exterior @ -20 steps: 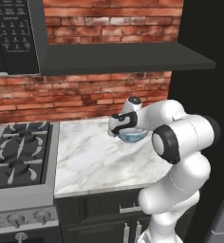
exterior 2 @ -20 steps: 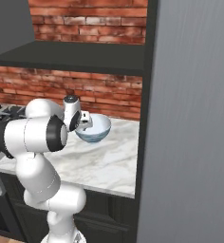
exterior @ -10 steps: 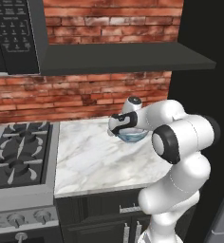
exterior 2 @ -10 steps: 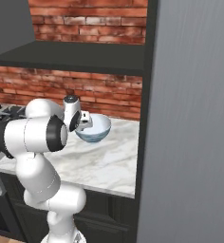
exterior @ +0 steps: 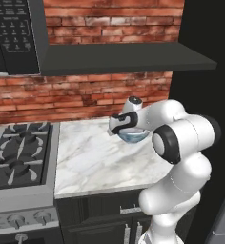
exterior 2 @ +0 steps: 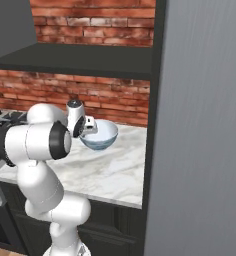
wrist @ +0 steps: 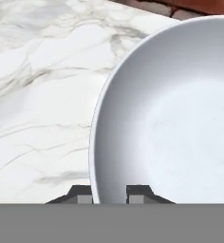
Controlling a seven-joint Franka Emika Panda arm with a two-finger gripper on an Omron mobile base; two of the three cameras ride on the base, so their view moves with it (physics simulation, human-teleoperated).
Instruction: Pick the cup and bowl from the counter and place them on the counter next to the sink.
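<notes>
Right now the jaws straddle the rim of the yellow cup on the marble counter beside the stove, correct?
Not the cup: the hand view shows the jaws straddling the rim of the pale bowl, one finger either side. The marble counter beside the stove is right.

Counter: white grey-veined marble counter (exterior: 95, 162) over black cabinets.
On it: pale blue bowl (exterior 2: 101, 136), directly under the hand.

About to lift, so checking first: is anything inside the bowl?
The hand view shows the bowl's inside as bare, pale and glossy, with the gripper straddling its rim. The part beyond the frame's right edge, and the counter beneath the bowl, are hidden.
</notes>
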